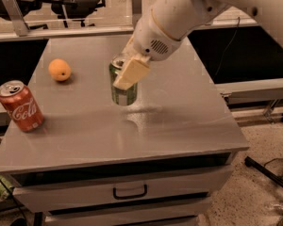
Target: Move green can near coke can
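The green can (123, 91) is upright near the middle of the grey table (179, 121). My gripper (125, 70) comes down from the upper right and is shut on the can's upper part, one cream finger (131, 72) across its front. The coke can (20, 106) stands upright at the table's left front edge, well left of the green can. The far finger is hidden behind the can.
A small orange fruit (60, 69) lies at the left back of the table, between the two cans and farther away. A drawer with a handle (130, 191) sits under the tabletop. Chairs and a rail stand behind the table.
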You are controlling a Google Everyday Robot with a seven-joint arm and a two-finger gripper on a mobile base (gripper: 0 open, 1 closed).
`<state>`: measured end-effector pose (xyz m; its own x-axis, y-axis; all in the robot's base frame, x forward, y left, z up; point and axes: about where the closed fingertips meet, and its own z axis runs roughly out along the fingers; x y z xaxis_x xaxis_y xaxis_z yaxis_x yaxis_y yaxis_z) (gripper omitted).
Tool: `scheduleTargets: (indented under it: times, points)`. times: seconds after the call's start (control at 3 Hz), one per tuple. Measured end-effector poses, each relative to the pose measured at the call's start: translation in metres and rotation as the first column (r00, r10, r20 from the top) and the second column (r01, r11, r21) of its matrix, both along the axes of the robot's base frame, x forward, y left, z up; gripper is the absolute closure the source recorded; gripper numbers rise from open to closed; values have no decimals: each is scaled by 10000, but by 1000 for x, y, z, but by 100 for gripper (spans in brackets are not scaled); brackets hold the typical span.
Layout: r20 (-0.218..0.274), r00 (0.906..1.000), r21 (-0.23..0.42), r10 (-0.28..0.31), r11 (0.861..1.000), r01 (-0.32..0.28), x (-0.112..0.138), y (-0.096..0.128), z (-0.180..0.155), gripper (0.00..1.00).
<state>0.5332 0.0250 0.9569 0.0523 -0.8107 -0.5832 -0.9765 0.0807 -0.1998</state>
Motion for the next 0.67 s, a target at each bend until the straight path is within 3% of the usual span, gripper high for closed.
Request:
scheduleTargets:
  times: [0.67]
  points:
    - [-210, 9891, 329, 1460, 9889, -1452, 6, 79, -9, 100]
